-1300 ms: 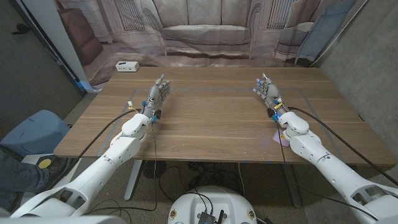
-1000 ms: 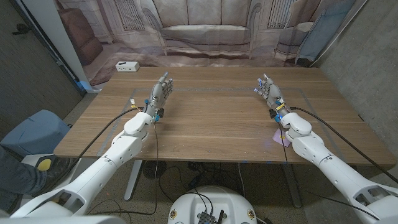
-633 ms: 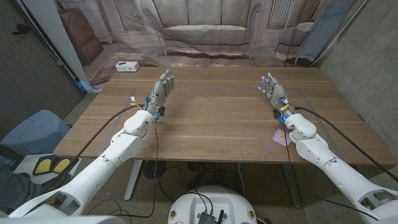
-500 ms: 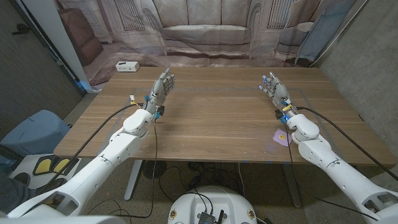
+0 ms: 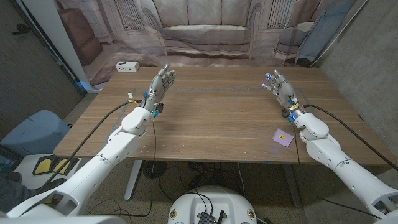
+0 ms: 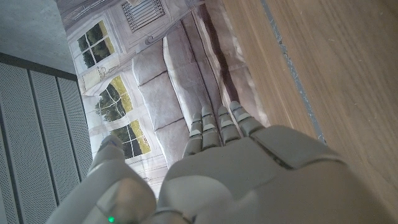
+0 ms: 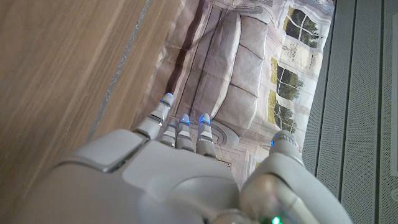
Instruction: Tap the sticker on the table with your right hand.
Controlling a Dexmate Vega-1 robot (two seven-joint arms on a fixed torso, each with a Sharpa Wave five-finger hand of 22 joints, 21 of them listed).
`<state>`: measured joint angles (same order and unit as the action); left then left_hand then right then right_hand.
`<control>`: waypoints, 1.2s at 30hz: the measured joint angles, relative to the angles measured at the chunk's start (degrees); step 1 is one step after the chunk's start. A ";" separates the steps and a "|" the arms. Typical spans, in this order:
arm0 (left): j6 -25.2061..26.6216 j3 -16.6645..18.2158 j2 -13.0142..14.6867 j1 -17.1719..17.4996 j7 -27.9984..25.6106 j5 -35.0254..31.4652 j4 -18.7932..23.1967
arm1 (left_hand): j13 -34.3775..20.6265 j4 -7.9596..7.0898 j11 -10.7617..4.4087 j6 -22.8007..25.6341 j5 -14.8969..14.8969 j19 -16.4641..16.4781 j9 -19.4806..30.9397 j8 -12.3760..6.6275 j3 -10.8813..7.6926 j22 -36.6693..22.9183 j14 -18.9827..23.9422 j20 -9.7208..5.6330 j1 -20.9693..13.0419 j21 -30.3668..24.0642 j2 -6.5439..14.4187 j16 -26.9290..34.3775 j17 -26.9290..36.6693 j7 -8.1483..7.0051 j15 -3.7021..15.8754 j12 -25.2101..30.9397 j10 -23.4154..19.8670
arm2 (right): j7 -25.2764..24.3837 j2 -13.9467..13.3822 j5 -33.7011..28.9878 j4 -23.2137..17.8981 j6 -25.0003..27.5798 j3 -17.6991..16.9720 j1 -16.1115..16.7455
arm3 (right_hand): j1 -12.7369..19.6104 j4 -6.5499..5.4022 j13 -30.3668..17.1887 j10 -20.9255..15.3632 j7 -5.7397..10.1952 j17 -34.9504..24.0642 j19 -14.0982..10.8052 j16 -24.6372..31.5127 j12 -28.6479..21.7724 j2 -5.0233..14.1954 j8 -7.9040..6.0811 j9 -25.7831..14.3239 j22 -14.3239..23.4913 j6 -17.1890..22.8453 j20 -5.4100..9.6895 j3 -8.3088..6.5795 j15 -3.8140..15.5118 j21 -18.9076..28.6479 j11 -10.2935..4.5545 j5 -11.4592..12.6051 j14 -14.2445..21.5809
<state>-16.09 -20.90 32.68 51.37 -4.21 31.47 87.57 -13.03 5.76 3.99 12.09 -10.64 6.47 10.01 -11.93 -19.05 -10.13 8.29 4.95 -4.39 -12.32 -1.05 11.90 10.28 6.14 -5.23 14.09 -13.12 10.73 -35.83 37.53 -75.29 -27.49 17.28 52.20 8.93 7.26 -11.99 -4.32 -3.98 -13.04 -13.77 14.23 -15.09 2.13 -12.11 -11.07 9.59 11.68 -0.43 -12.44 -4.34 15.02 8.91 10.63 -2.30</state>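
R hand (image 5: 281,89) up over the far-right part of the table (image 5: 217,118), fingers spread, holding nothing — a ready pose, prob. so the fingertips can come down for the tap. Sticker (image 5: 283,137), small purple square w/ a yellow dot, lies flat near the table's front edge on the right side, just beside the R forearm and nearer the robot than the hand. So the hand is past its target; to my eye it needs to pull back toward the robot and drop. L hand (image 5: 160,84) mirrors it on the far-left side, fingers apart, nothing in it, well apart from the sticker and out of the way. Room: bare wood all around the sticker, nothing to bump. Watch the front edge close to the sticker, not much margin there. Tap not yet done.
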 measured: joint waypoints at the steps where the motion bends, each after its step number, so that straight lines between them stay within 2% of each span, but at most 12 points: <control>1: -0.08 0.05 0.00 0.04 -0.03 0.01 0.23 | 0.00 0.00 0.00 0.00 0.00 0.00 0.00 0.00 0.00 0.00 0.00 0.00 0.00 0.00 0.00 0.00 0.00 0.00 0.00 0.00 0.00 | 0.09 -0.21 0.06 -0.42 -0.16 -0.16 0.27 | 0.00 0.00 0.00 0.00 0.00 0.00 -0.37 0.00 0.00 0.00 0.00 0.00 0.00 0.00 -0.01 0.00 -0.16 0.00 0.00 0.00 0.16; 15: -0.09 1.91 1.56 2.24 -1.67 0.14 3.82 | 0.26 0.18 -0.21 0.31 0.00 1.13 0.00 0.00 -0.18 0.00 1.14 -0.14 -0.11 0.00 0.11 0.00 0.00 0.31 -0.09 0.00 -0.82 | -1.84 -1.68 -0.27 -4.49 -2.44 -2.07 4.26 | 0.00 0.00 0.00 -1.13 -0.31 0.27 -2.13 0.40 0.00 0.00 0.00 0.01 0.01 0.30 0.12 0.00 0.03 0.00 -0.09 0.00 1.41; 28: 0.17 2.36 2.13 2.35 -1.41 0.14 4.12 | 0.54 0.17 -0.21 0.30 0.00 1.12 -0.01 0.00 -0.18 -0.01 1.13 -0.13 -0.38 0.00 0.38 0.00 -0.13 0.31 -0.09 0.00 -0.82 | -5.14 -4.08 -0.99 -9.55 -3.22 -5.30 10.78 | 0.30 0.00 -0.01 -2.66 -0.72 0.27 -3.48 0.83 -0.39 -0.30 0.00 0.01 0.01 0.71 -0.01 0.00 0.37 0.00 -0.20 0.00 3.15; 36: 0.17 2.36 2.03 1.90 -1.30 -0.06 3.63 | 0.53 0.40 -0.42 0.30 0.00 1.12 -0.02 0.30 -0.41 -0.01 1.13 -0.13 -0.38 0.01 0.38 0.00 -0.16 0.31 -0.09 0.00 -1.02 | -7.22 -5.27 -1.37 -12.29 -3.24 -7.21 14.44 | 0.53 0.00 0.27 -3.11 -0.72 0.27 -4.18 0.84 -0.39 -0.08 0.00 0.01 0.02 0.71 -0.10 0.00 -0.05 0.00 -0.26 0.00 3.54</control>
<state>-15.92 -18.54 34.71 53.28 -5.51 31.41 91.20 -12.50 6.16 3.57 12.39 -10.64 7.59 10.00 -11.63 -19.46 -10.14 9.42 4.81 -4.77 -12.32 -0.67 11.90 10.12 6.44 -5.31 14.08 -14.14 3.51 -41.10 36.15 -87.58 -30.73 10.07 66.64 9.46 7.26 -11.71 -7.43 -4.71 -12.77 -17.95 15.08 -15.48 2.05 -12.11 -11.06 9.61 12.39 -0.54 -12.44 -4.39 15.02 8.65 10.63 1.24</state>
